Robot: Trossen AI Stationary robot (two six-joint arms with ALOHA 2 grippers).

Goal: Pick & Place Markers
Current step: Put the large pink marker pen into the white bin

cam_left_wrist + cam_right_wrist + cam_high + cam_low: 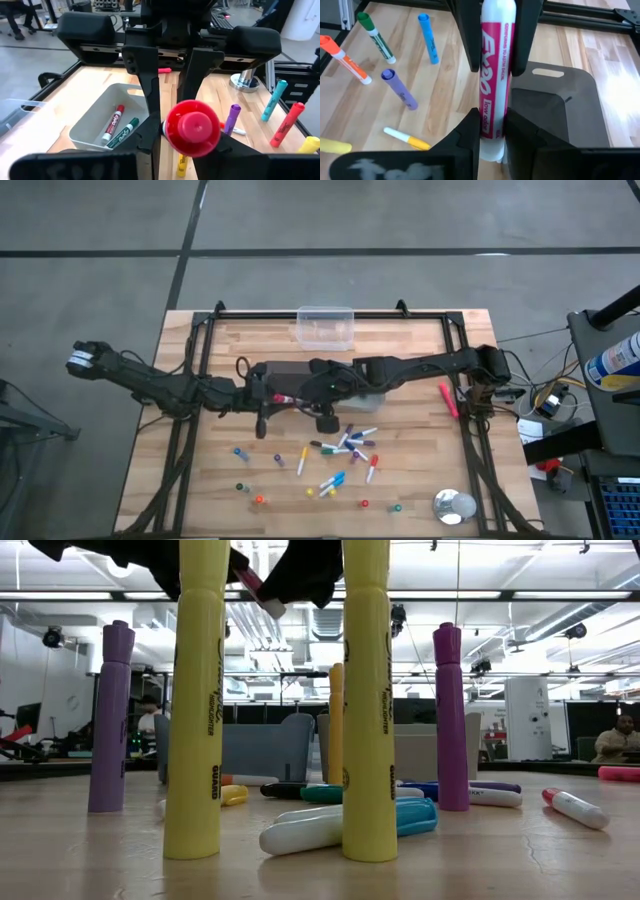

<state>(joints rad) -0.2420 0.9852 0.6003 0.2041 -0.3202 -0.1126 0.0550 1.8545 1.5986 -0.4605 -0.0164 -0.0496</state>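
A white marker with a magenta label and a red cap [285, 397] hangs above the table's middle, between my two grippers. My left gripper [268, 396] comes from the left and my right gripper [318, 390] from the right; both are shut on it. Beside them stands a pale bin [95, 125] holding a red [113, 123] and a green marker [122, 134]. More markers [345, 445] are scattered near the front edge, some lying flat. Others stand on end, like the yellow ones [195, 700] and the purple ones [450, 720]. My left gripper pinches the marker at its red cap end [192, 127] between its two fingers, coming nearly level from the table's left, fingers along the barrel. The marker is lifted clear. My right gripper pinches the barrel near its white tail end [492, 132] between its two fingers [470, 137], slanting down from the table's right and lying across the marker. In the low view the marker [258, 588] hangs tilted, clear of the table.
A clear box [325, 327] sits at the far edge. A pink marker [447, 400] lies by the right frame rail and a silver round base with an upright post at the front right. A black frame [200, 330] borders the wooden table.
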